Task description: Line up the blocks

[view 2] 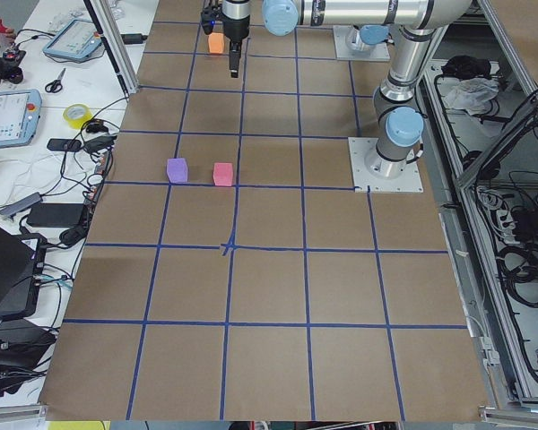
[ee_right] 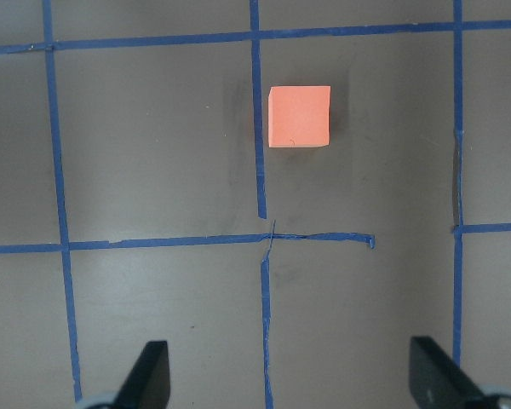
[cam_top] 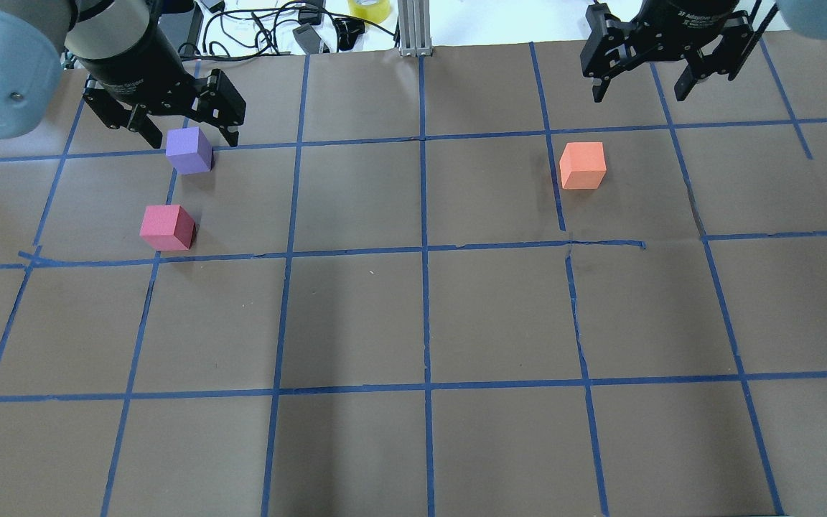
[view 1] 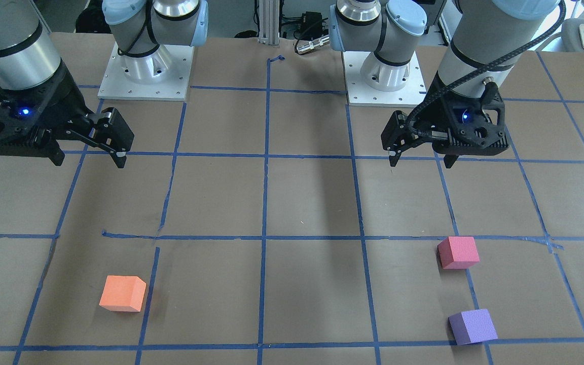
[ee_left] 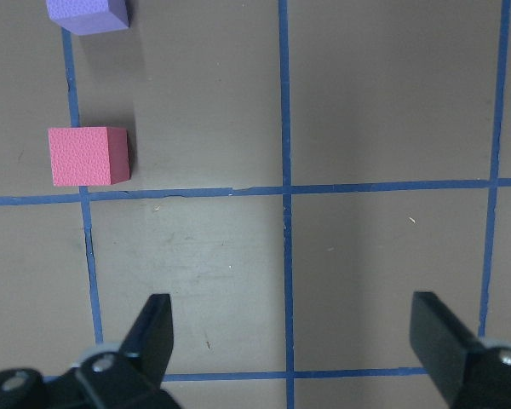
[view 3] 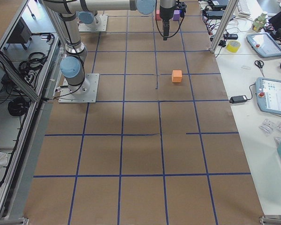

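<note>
While the left gripper [view 1: 420, 162] and right gripper [cam_top: 639, 93] hang released and empty above the counter [cam_top: 421, 323], the purple block [cam_top: 189, 151] and pinkish-red block [cam_top: 166, 227] sit near each other on the robot's left; the orange block [cam_top: 583, 165] lies well apart, on its right.

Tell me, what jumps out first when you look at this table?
Three bright foam cubes on a brown table gridded with blue tape: the pinkish-red block and purple block sit close together on the robot's left side, the orange block alone on its right. The left gripper and right gripper hang over the table, both open and empty.
</note>
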Action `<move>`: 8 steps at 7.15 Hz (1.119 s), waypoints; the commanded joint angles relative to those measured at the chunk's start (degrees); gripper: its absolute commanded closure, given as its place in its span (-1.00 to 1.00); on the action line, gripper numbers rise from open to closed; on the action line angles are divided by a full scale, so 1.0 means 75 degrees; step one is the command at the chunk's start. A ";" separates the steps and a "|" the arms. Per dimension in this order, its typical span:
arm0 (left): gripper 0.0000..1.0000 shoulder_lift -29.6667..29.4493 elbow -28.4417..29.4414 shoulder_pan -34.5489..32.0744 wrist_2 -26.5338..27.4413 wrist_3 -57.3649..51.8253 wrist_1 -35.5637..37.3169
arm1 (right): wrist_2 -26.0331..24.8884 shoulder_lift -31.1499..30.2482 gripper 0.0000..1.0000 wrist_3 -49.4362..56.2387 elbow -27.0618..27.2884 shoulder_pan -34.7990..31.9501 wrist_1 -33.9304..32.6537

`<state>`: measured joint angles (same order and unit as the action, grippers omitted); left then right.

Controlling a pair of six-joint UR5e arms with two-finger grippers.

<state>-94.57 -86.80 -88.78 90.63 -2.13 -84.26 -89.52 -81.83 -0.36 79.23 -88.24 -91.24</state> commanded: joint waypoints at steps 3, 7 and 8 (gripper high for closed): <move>-1.00 0.0000 -0.0016 0.0002 -0.0014 0.0003 -0.0004 | -0.0017 0.1531 -1.00 0.0002 -0.0462 0.0070 -0.1096; -1.00 -0.0023 -0.0075 -0.0010 -0.0038 0.0003 0.0043 | -0.0040 0.3128 -1.00 0.0433 -0.0101 0.0070 -0.2480; -1.00 -0.0023 -0.0087 -0.0010 -0.0038 0.0003 0.0055 | -0.0040 0.3246 -1.00 0.0470 0.0261 0.0070 -0.3029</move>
<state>-94.73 -87.35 -88.85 90.36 -2.11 -83.96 -89.80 -58.99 2.30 78.55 -87.72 -109.81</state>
